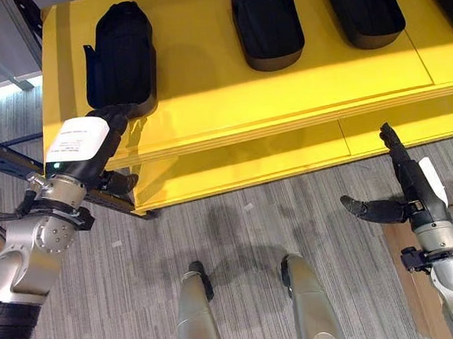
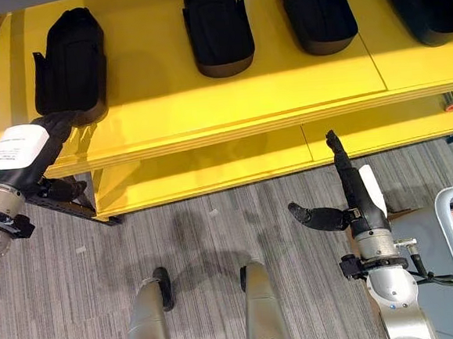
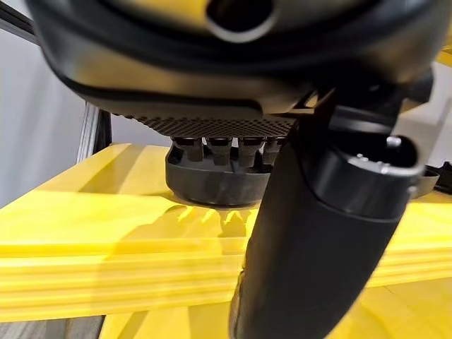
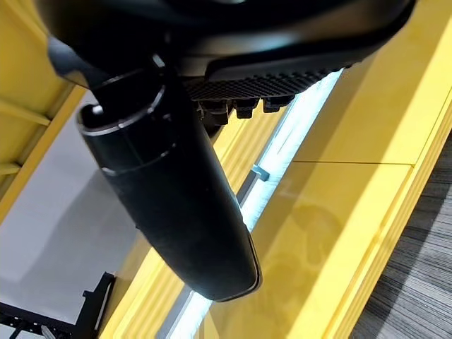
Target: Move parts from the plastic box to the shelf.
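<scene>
We see a bright yellow two-tier shelf (image 1: 283,94) over grey striped carpet (image 1: 240,247) — four black moulded plastic parts (image 2: 217,27) on its upper deck. Our left hand (image 1: 109,128) touches the leftmost part (image 1: 119,56), fingers straight; our right hand (image 2: 346,195) hangs spread, empty.

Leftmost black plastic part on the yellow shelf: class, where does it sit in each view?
Left eye view: leftmost black plastic part upper left, left hand at its near end.
Right eye view: upper left.
Left wrist view: centre, past the hand.
Shared landmark: yellow shelf, in every view.
</scene>
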